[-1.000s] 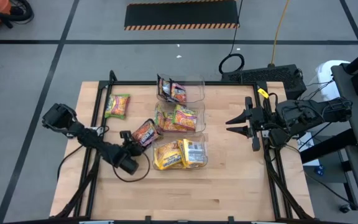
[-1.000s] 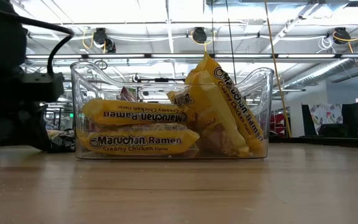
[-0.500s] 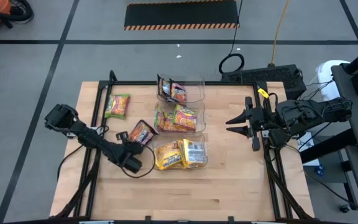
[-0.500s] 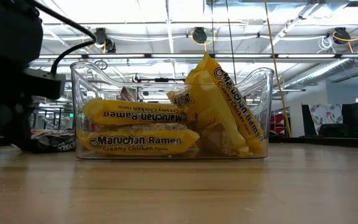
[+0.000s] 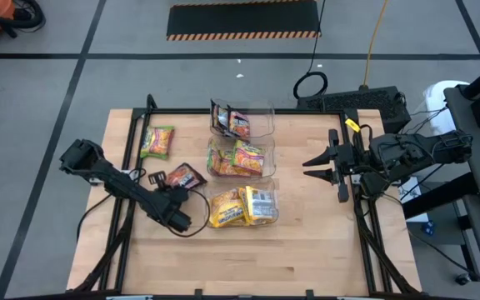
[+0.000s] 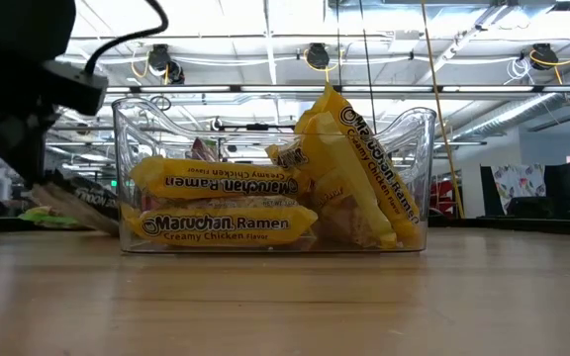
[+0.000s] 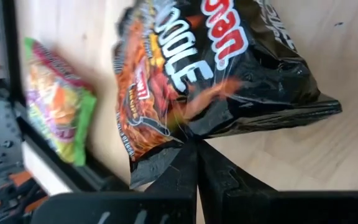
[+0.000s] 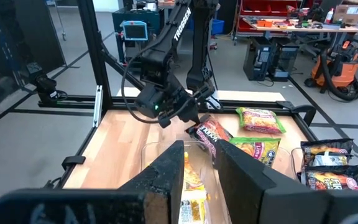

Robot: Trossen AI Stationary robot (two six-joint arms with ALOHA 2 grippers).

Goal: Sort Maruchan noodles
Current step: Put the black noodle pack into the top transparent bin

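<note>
Black-red noodle packet [image 7: 216,74] is pinched by its edge in the left gripper [image 7: 196,149]; right gripper [image 5: 315,161] is held apart, well off.

In the left wrist view the dark packet [image 7: 222,74] ran off the picture's edge, so its brand name was cut to a few letters, and the green packet [image 7: 58,118] beside it was too blurred to read. In the low view the left gripper [image 6: 52,183] was largely cut off by the frame, and the front bin [image 6: 270,173] hid both bins behind it. From above, the lettering on the packets in the farthest bin [image 5: 242,119] was too small to tell. In the right wrist view the right gripper's fingers [image 8: 160,180] covered part of the nearest bin.
</note>
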